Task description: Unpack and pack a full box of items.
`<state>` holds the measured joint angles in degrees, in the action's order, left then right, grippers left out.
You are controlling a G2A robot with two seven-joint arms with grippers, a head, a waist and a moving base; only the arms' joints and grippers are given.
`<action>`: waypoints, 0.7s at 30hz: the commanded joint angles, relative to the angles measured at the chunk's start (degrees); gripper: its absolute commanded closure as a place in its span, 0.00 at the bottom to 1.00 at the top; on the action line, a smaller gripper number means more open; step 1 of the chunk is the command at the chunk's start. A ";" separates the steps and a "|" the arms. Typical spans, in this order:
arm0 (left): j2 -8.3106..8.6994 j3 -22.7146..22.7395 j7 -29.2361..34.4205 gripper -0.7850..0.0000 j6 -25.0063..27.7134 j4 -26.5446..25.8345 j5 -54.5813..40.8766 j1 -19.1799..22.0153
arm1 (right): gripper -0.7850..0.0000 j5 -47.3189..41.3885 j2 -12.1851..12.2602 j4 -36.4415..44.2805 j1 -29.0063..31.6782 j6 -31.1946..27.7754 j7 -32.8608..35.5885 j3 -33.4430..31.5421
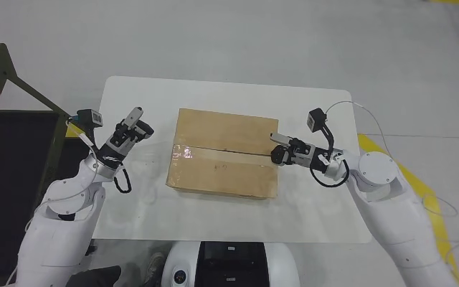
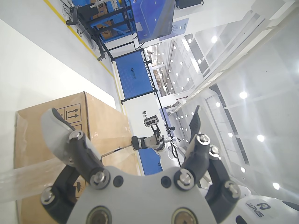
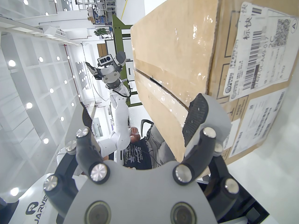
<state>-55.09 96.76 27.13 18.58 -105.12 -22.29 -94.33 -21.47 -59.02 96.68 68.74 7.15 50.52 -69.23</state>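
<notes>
box: a brown cardboard box [image 1: 224, 152] sits in the middle of the white counter [image 1: 315, 208] with its flaps shut. its long side runs from one arm toward the other.
seam: the seam [image 1: 229, 151] where the two top flaps meet runs the length of the lid. in the right wrist view a narrow dark gap shows along it.
tape: glossy clear tape [image 1: 188, 151] lies over the seam and a loose strip of it sticks out past the end face nearer the left arm.
labels: white shipping labels [image 3: 264, 54] cover the end face nearer the right arm.
left gripper: the left gripper [image 1: 136, 122] hangs above the counter near one end of the box, apart from it. its fingers are spread wide with nothing between them.
right gripper: the right gripper [image 1: 275, 146] is at the opposite end of the box, level with the top edge where the seam ends. its fingers are apart and hold nothing. one black-padded finger [image 3: 196, 115] lies right at that top edge; i cannot tell whether it touches the cardboard.
</notes>
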 commanded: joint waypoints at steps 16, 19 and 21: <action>-0.78 -0.22 -6.23 0.00 2.33 -3.23 0.91 -4.03 | 0.00 0.00 0.00 0.00 0.00 0.00 0.00 0.00; -1.25 1.20 -9.58 0.00 5.29 -5.46 0.42 -9.57 | 0.00 0.00 0.00 0.00 0.00 0.00 0.00 0.00; -1.61 2.40 -11.51 0.00 7.96 -6.73 -0.43 -14.05 | 0.00 0.00 0.00 0.00 0.00 0.00 0.00 0.00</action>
<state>-56.53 98.53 16.69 25.05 -111.25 -22.27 -105.53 -21.47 -59.02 96.68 68.74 7.15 50.52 -69.23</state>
